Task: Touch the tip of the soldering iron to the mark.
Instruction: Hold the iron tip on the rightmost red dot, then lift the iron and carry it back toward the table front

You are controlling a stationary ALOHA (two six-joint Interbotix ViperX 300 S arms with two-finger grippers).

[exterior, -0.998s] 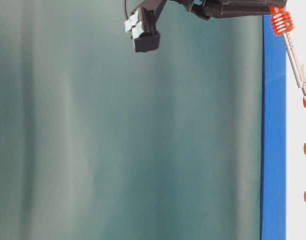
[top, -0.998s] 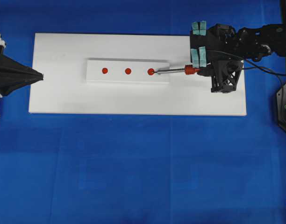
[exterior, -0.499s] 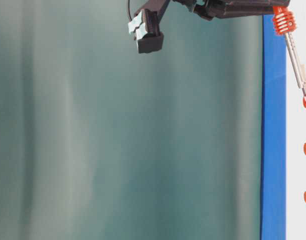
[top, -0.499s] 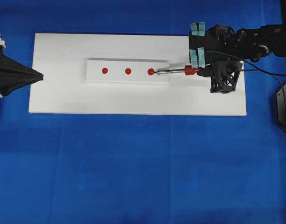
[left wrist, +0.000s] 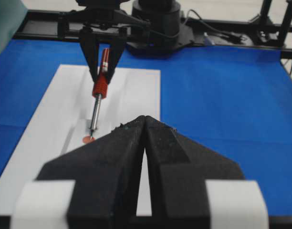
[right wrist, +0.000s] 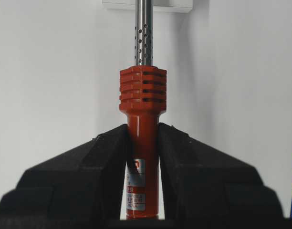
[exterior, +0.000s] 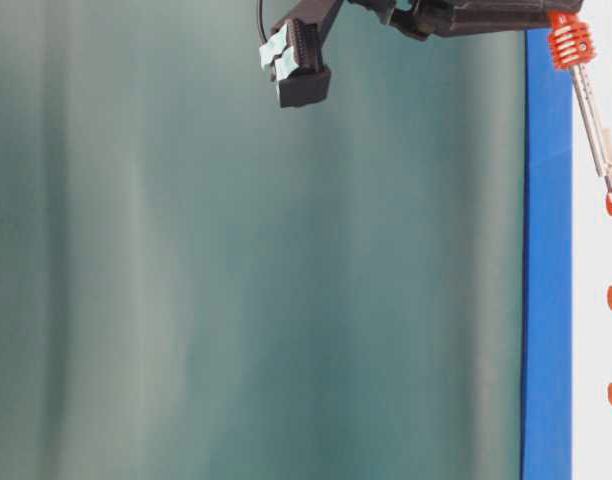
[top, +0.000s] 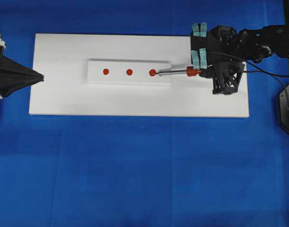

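**Iron tip sitting right on the red dot**

So the right black pincer [right wrist: 143, 143] is clamped on the red-orange handle of the slim silver-shafted soldering iron [top: 175, 72]. The shaft sticks out past its fingers, and the thin dark tip [exterior: 610, 189] meets the nearest round red mark [top: 152, 73] on the raised white strip [top: 129, 63]. The left black pincer [left wrist: 144, 125] sits well away, fingers pressed together, nothing in it.

We see blue table cover [top: 135, 170], white board [top: 64, 99] on it, blurred grey-green backdrop [exterior: 236, 300].
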